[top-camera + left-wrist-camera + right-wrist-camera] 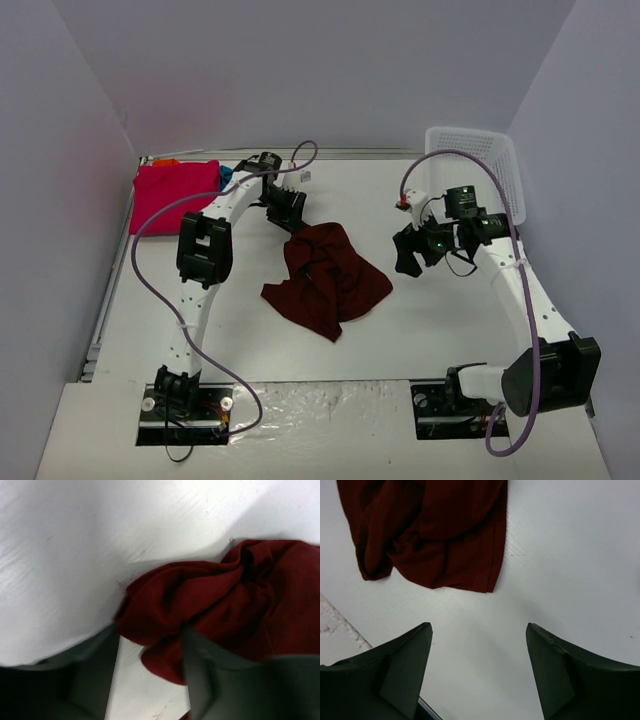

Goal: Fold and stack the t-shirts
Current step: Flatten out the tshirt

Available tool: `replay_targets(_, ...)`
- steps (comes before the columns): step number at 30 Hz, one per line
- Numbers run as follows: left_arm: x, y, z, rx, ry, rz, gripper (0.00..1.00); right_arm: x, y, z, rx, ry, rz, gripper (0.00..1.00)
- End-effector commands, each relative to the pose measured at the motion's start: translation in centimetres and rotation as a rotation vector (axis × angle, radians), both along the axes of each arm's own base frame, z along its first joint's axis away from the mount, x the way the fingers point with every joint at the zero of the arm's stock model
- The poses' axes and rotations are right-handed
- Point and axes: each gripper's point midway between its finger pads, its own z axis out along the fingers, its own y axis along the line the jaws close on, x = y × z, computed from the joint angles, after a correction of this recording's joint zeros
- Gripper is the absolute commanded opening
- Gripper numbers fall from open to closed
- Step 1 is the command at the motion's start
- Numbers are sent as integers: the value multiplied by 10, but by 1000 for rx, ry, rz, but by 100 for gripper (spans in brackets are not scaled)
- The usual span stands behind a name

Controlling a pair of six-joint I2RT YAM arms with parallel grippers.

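While maroon t-shirt (325,280) lies crumpled mid-surface (450,330), right end effector (479,627) at its 3 o'clock, jaws wide, holding nothing, left end effector (150,635) at its 12 o'clock, parted over cloth edge, not clamped, pink t-shirt (175,192) flat at far 10 o'clock, basket (480,160) at far 1 o'clock

A dark maroon t-shirt (325,280) lay crumpled mid-bench (450,330), the left fingers (294,222) at its far edge and the right fingers (408,260) off to its right, clear of the cloth. A folded pink t-shirt (175,195) sat in the far left corner, with bits of orange cloth (165,161) and blue cloth (226,174) showing behind it. A white mesh basket (480,165) stood in the far right corner.
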Motion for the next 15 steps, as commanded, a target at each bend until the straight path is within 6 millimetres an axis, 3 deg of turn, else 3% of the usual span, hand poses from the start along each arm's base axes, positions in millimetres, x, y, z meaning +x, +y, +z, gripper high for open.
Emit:
replay_targets(1,-8,-1,0,-11,35,-10,39,-14,46,11,17,44,188,69)
replay_targets(3,-10,-2,-1,-14,38,-13,26,-15,66,1,-33,107,257,68)
replay_targets(4,-11,-2,-1,-16,41,-15,15,-12,73,-13,-64,155,274,67)
replay_targets(5,-12,-3,-1,-19,43,-19,10,-5,81,-9,-79,142,285,66)
replay_targets(7,-13,-2,-4,-15,48,-23,3,-7,105,-29,-147,180,352,66)
replay_targets(9,-14,-1,-3,-14,45,-29,2,-7,127,-34,-202,168,398,65)
replay_targets(10,-14,0,-3,-9,43,-31,2,-8,134,-48,-235,199,416,65)
replay_targets(15,-13,1,2,-2,26,-37,2,-3,169,-70,-313,189,491,63)
